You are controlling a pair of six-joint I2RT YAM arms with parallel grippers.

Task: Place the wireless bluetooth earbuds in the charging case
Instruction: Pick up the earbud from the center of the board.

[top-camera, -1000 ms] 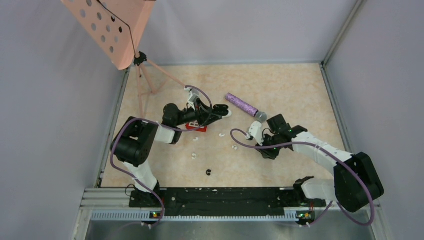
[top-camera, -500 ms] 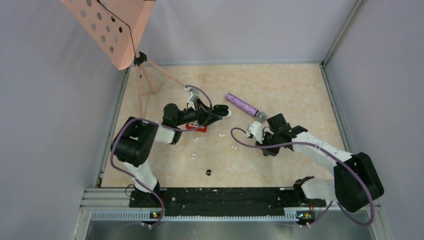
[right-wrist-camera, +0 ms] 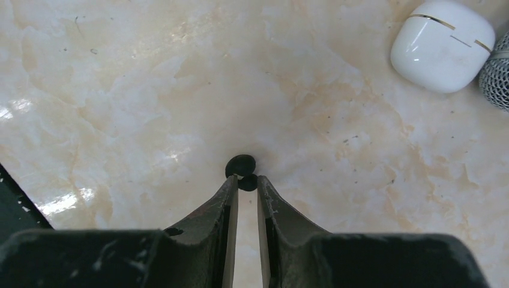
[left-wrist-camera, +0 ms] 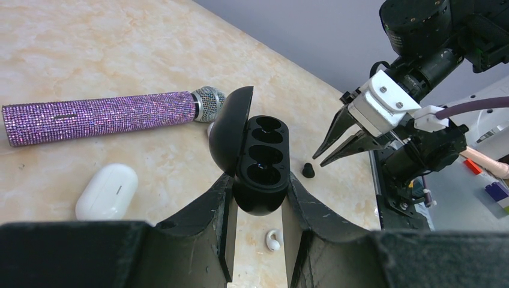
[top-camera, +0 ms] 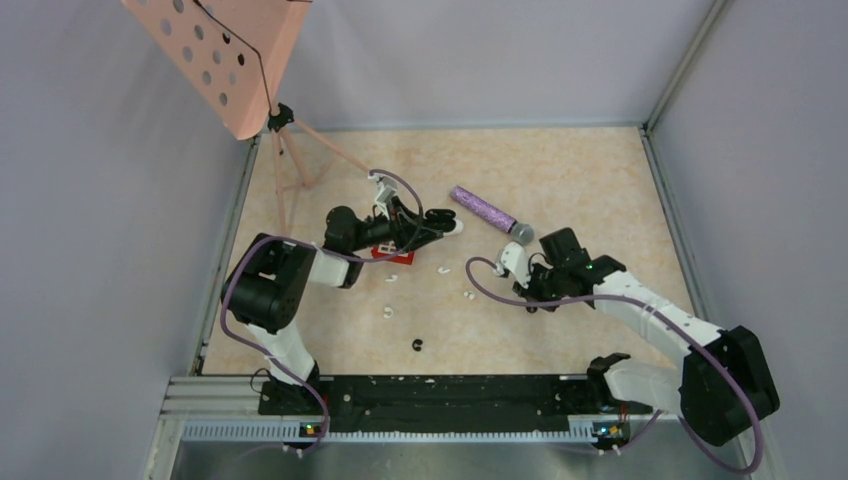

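The left jaws clench one black case [left-wrist-camera: 259, 162]; the right jaws flank one black earbud [right-wrist-camera: 241, 166], grip unclear; one microphone [left-wrist-camera: 99, 117] lies upper middle.

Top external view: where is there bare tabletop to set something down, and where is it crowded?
Bare: the far-right stretch between the microphone, back wall and right wall; the near strip between the black earbud and the right arm. Crowded: the middle, where white earbuds lie between the left gripper and right gripper.
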